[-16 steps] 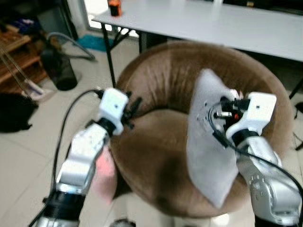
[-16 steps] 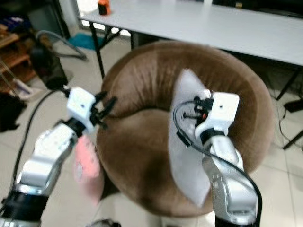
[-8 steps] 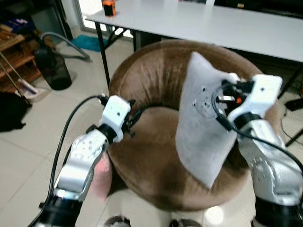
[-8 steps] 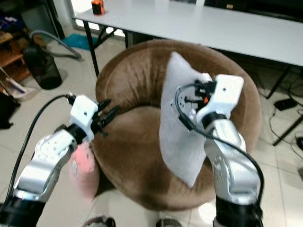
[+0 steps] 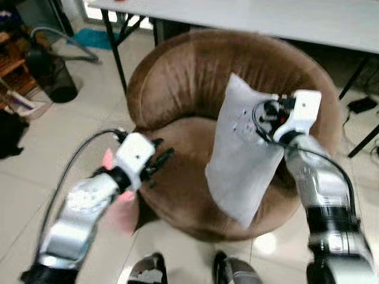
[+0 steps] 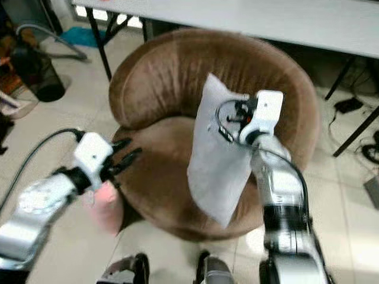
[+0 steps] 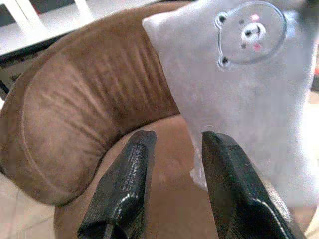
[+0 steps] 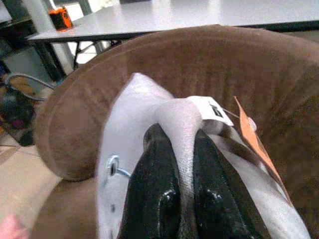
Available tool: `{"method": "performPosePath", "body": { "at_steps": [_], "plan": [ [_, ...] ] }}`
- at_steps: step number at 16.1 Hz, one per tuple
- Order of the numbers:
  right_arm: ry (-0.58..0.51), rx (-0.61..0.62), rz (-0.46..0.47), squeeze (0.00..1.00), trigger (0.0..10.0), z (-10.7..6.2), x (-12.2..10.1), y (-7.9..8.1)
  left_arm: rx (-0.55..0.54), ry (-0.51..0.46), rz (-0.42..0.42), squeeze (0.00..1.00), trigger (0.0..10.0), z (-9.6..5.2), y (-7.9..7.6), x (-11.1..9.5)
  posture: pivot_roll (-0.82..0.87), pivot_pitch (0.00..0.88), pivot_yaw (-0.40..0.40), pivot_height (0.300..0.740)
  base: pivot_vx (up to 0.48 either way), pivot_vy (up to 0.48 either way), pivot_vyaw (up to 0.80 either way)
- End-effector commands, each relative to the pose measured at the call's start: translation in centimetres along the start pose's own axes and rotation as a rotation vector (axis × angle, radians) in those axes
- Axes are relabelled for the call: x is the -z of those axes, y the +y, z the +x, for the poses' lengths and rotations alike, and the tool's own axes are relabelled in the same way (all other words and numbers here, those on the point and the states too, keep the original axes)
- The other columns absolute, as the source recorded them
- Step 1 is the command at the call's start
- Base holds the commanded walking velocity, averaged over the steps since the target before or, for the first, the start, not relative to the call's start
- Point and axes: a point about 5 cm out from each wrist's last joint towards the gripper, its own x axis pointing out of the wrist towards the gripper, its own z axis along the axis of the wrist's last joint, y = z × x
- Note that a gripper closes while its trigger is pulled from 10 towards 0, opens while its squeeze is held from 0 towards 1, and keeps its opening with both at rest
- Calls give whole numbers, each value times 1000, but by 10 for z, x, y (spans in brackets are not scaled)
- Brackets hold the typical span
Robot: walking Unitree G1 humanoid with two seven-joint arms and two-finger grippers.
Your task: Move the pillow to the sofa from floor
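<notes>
The right gripper point(image 8: 182, 164) is clamped on a pinched fold at the top of the white pillow point(image 5: 240, 160) — soft, light, limp-looking — which dangles below it over the brown sofa point(image 5: 183, 77), the left gripper point(image 7: 172, 186) apart nearby.

A long white table point(image 5: 284, 18) on black legs stands at the far side, a dark bin point(image 5: 53, 80) and hose point(image 5: 59, 41) sit far left on the pale tiled floor point(image 5: 35, 154), cables point(image 6: 367, 151) lie right.

Both eye views look steeply down from the head onto the sofa point(image 5: 195, 77). Each wrist view looks along its fingers, close to that sofa.
</notes>
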Motion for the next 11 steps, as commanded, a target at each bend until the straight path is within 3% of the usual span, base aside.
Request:
{"method": "performPosePath", "body": {
  "at_steps": [1, 4, 5, 6, 8, 10, 11],
  "plan": [
    [-37, 33, -45, 0, 10000, 9, -5, -13, 25, -3, 6, 0, 10000, -6, 0, -4, 68, 249, 5, 740, 0, 0, 0],
    [-50, 198, -158, 0, 10000, 20, -15, -45, 45, 11, -5, 0, 10000, -13, 1, -6, 86, 257, 11, 740, 0, 0, 0],
    [-54, 255, -196, 824, 10000, 21, -21, -57, 57, 20, -1, 0, 10000, -15, 0, -6, 89, 262, 14, 740, 0, 0, 0],
    [-69, 283, -224, 1000, 10000, 22, -27, -66, 63, 25, -1, 0, 10000, -16, -1, -6, 89, 264, 16, 740, 0, 0, 0],
    [-106, 299, -274, 1000, 10000, 23, -34, -70, 67, 24, -3, 0, 10000, -16, -2, -7, 87, 261, 20, 740, 0, 0, 0],
    [-229, 248, -273, 1000, 10000, 24, -56, -69, 55, 9, -6, 0, 10000, -11, 0, -8, 77, 244, 28, 740, 0, 0, 0],
    [-238, 240, -284, 251, 10000, 24, -59, -69, 43, 4, -5, 0, 10000, -10, 1, -8, 75, 241, 30, 740, 0, 0, 0]
  ]
}}
